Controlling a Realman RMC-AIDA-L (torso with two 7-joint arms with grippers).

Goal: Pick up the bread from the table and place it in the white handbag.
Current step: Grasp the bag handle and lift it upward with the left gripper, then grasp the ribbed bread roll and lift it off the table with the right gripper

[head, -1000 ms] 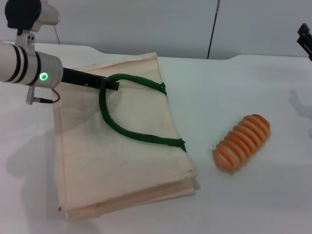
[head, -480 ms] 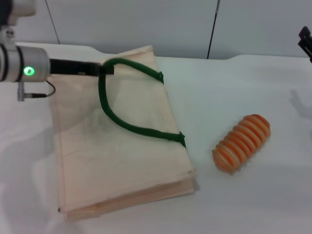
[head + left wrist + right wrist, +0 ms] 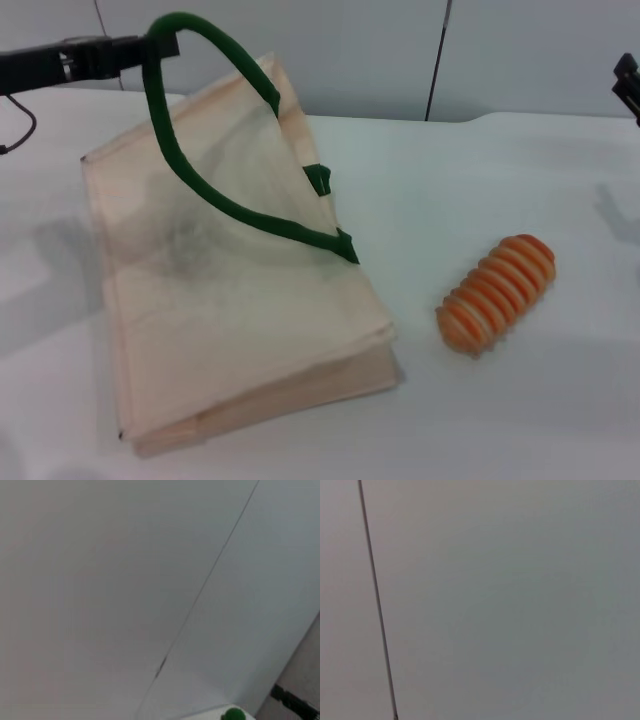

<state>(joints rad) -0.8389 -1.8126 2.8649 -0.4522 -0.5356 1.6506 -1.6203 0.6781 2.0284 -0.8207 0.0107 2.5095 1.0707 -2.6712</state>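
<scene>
The smooth white table [image 3: 500,190] carries everything. On it my white handbag [image 3: 230,320], soft cream cloth, now stands half raised: a second ago it lay flat, and its upper panel has since been pulled up into a slack tent. My left pincer [image 3: 160,45], up at the far left, is pinching the thick green loop handle [image 3: 190,170], higher than before. The bread [image 3: 497,293], a ribbed orange-and-cream roll, lies unmoved on the table right of the bag. My right pincer [image 3: 628,85] waits at the right edge; it is empty, but I cannot tell whether it is open or closed.
</scene>
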